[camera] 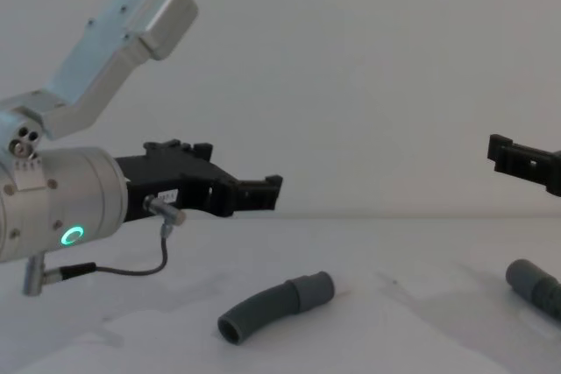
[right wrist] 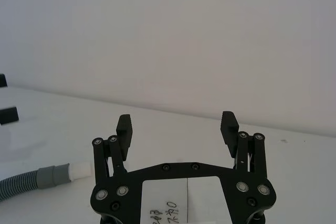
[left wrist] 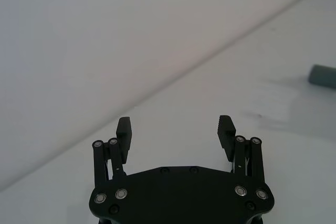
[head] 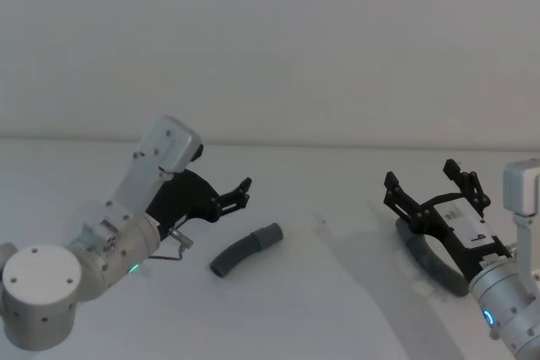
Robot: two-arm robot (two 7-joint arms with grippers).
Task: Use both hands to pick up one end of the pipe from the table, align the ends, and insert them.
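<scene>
One short dark grey pipe piece, gently curved with a wider collar, lies on the white table near the middle; it also shows in the chest view as the pipe piece. My left gripper hovers open just left of it and above it, with nothing between its fingers. A second pipe piece lies under my right gripper, which is open and holds nothing. The middle piece's collar end with a white tip shows in the right wrist view beside the right gripper.
A plain pale wall stands behind the table's far edge. Bare white surface lies between the two pipe pieces and in front of them. The left arm's silver body with its green light ring sits large at the chest view's left.
</scene>
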